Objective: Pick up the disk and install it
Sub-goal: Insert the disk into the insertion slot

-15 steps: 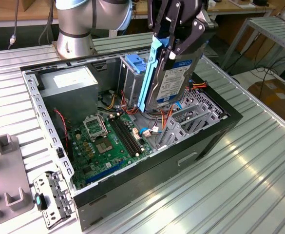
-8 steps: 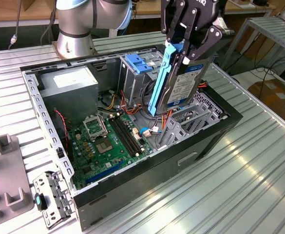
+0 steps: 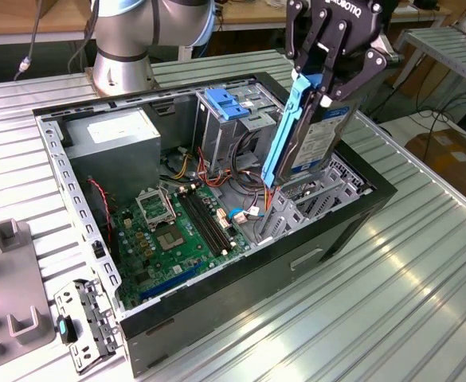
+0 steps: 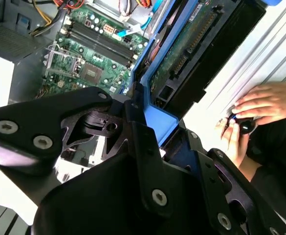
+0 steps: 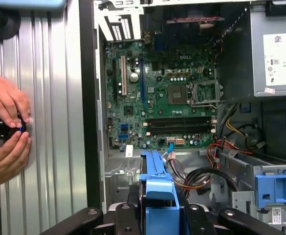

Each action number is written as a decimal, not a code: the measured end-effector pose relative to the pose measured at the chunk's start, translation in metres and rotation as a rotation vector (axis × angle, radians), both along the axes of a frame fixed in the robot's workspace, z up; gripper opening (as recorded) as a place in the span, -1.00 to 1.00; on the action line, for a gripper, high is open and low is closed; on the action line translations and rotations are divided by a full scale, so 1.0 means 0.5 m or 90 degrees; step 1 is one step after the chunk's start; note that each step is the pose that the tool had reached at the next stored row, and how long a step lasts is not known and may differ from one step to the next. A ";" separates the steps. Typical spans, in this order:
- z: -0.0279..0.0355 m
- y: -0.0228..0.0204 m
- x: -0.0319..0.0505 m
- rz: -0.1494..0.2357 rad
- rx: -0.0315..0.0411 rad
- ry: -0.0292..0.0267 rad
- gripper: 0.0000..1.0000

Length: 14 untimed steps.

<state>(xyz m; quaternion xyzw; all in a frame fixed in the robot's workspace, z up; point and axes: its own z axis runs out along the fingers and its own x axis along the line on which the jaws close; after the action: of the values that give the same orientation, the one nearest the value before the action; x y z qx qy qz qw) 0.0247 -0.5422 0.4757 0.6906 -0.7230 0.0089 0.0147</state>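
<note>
The disk [image 3: 320,139] hangs on edge, slightly tilted, over the grey drive cage [image 3: 296,203] at the open computer case's [image 3: 240,278] end towards the exterior view's right. One blue rail [image 3: 283,135] runs down the disk's side, and its lower end is close above the cage. My gripper [image 3: 326,86] is shut on the disk's upper part. In the second wrist view the disk's green circuit-board face [image 4: 187,44] and blue rail [image 4: 155,85] extend away from the black fingers [image 4: 147,147]. The first wrist view has the blue rail end [image 5: 157,188] between the gripper's links.
Inside the case lie the motherboard [image 3: 169,231], a grey power supply with a white sticker [image 3: 113,139] and a second cage with a blue latch [image 3: 229,103]. A person's hands [image 5: 6,127] hold a black knob beside the case. A grey fixture [image 3: 9,278] and a metal bracket [image 3: 85,322] lie at the exterior view's left.
</note>
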 end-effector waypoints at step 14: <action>-0.049 -0.0096 0.076 0.000 -0.0035 0.0000 -0.26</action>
<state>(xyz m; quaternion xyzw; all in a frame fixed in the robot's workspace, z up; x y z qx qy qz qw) 0.0626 -0.5470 0.4515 0.6906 -0.7230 0.0109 0.0166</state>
